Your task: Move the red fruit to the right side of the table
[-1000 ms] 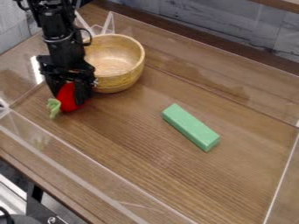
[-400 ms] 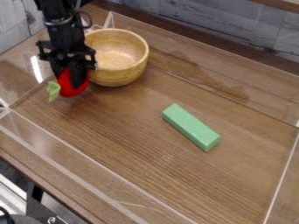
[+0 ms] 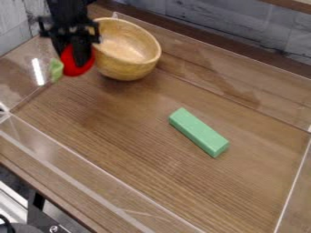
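Note:
The red fruit (image 3: 75,62) hangs above the left end of the table (image 3: 145,146), its light green stem (image 3: 56,70) sticking out to the left. My black gripper (image 3: 76,50) comes straight down from the top left and is shut on the fruit's upper part. The fruit is clear of the tabletop, just left of the wooden bowl (image 3: 127,50). My fingertips are partly hidden against the fruit.
A green rectangular block (image 3: 198,132) lies right of centre. Low clear acrylic walls (image 3: 292,187) edge the tabletop. A grey brick-pattern wall stands behind.
The gripper closed on the red fruit and lifted it off the table, rising and shifting slightly toward the back. The bowl shifted slightly toward the back, and the green block stayed put.

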`<move>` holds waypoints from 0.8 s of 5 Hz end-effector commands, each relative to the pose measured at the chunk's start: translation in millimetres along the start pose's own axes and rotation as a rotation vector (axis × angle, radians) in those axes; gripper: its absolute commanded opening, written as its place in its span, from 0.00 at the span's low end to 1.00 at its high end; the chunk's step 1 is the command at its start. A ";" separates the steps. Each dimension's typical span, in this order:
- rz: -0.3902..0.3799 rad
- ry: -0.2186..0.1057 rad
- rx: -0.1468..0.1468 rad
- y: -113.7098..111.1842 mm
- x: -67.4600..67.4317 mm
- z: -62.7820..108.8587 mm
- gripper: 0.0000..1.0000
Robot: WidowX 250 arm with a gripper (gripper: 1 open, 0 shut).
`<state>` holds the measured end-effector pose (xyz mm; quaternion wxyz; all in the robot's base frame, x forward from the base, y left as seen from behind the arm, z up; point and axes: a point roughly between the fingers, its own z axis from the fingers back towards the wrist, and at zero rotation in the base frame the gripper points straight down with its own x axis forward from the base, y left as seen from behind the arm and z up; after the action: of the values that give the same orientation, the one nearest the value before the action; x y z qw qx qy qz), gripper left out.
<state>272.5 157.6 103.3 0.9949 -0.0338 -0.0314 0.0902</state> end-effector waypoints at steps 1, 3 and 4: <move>0.048 -0.093 0.012 -14.0 6.4 37.3 0.00; 0.058 -0.105 -0.021 -53.1 4.0 60.5 0.00; 0.013 -0.098 -0.031 -75.8 -2.8 62.4 0.00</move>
<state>279.1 84.3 158.1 0.9929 -0.0508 -0.0590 0.0900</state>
